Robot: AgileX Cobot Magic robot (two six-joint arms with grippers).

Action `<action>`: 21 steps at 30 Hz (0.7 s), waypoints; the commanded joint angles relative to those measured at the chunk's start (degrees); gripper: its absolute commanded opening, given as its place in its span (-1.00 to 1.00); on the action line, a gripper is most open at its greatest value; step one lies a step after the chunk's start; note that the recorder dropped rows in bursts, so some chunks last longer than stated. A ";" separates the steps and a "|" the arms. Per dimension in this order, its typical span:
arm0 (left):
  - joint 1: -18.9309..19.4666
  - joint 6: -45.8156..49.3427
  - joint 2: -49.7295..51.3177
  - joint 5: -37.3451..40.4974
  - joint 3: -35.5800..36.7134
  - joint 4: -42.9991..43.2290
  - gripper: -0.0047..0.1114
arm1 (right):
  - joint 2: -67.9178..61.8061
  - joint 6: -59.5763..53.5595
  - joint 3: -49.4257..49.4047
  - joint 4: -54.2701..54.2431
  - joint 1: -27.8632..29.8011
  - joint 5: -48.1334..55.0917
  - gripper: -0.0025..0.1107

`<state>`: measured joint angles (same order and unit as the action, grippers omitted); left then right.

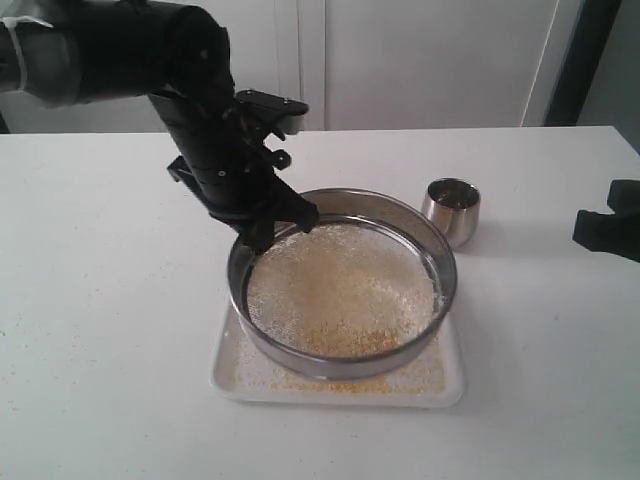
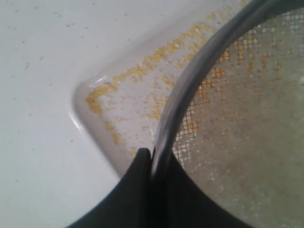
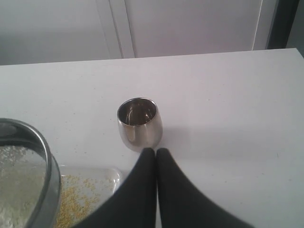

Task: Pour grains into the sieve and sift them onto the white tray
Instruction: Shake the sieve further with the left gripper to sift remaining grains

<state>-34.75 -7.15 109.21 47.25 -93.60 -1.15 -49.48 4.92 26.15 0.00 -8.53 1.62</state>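
Observation:
The sieve [image 1: 345, 365] is a wide steel ring with a mesh bottom, held over the white tray [image 1: 455, 385]. Whitish and yellow grains [image 1: 340, 290] cover its mesh. Fine yellow grains [image 2: 142, 71] lie scattered on the tray below. My left gripper [image 1: 262, 238] is shut on the sieve's rim [image 2: 190, 85] at its far left side, one finger inside and one outside. My right gripper [image 3: 156, 151] is shut with nothing in it, at the right edge of the exterior view, apart from the sieve.
A small shiny steel cup [image 1: 452, 208] stands upright on the white table [image 1: 100, 300] just right of the sieve; in the right wrist view the cup [image 3: 139, 123] looks empty. Stray grains dot the table left of the tray.

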 commanded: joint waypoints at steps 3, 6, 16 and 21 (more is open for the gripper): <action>3.15 4.91 -0.76 1.60 -0.31 -12.39 -0.92 | 0.34 -0.24 -0.19 0.00 -0.07 -0.40 -0.96; -3.23 6.83 -0.52 -1.42 -0.31 -10.24 -0.92 | 0.34 -0.24 -0.19 0.00 -0.07 -0.40 -0.96; 0.58 3.91 -0.12 0.11 -0.05 -9.65 -0.92 | 0.34 -0.24 -0.19 0.00 -0.07 -0.40 -0.96; 1.20 -2.05 -0.67 1.95 -0.16 1.15 -0.92 | 0.34 -0.24 -0.19 0.00 -0.07 -0.40 -0.96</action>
<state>-34.60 -5.65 109.73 47.87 -93.60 -2.32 -49.44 4.92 26.15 0.00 -8.56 1.62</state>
